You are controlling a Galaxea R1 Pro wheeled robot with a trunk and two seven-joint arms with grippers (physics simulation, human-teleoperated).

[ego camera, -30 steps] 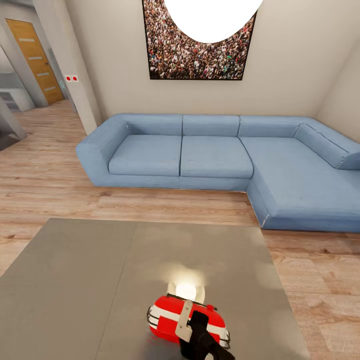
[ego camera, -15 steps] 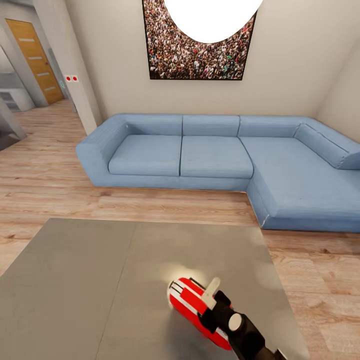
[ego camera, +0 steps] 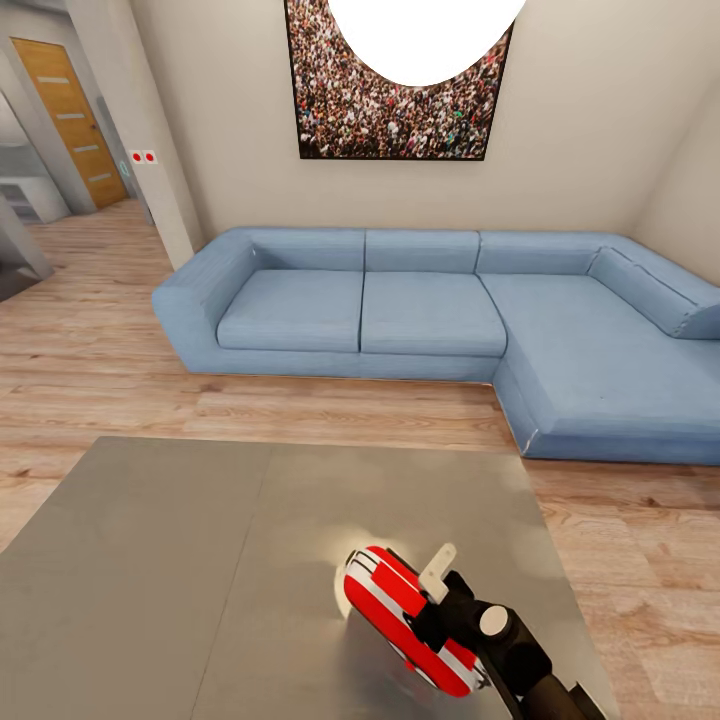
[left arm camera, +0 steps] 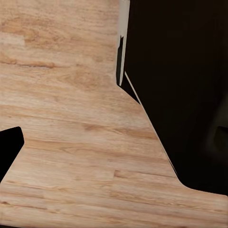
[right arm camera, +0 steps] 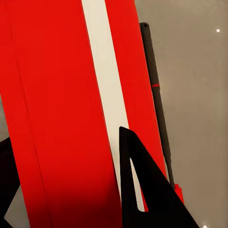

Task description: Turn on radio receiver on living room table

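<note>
Right gripper point(ego camera: 440, 590) grips the small red radio receiver point(ego camera: 405, 615) with white stripes, above the glossy grey table point(ego camera: 200, 560)

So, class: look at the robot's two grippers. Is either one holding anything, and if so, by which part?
The right gripper grips the red radio receiver above the table, a finger over its striped face.

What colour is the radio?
Red with a white stripe, clearest in the right wrist view; the radio is held above the grey table.
</note>
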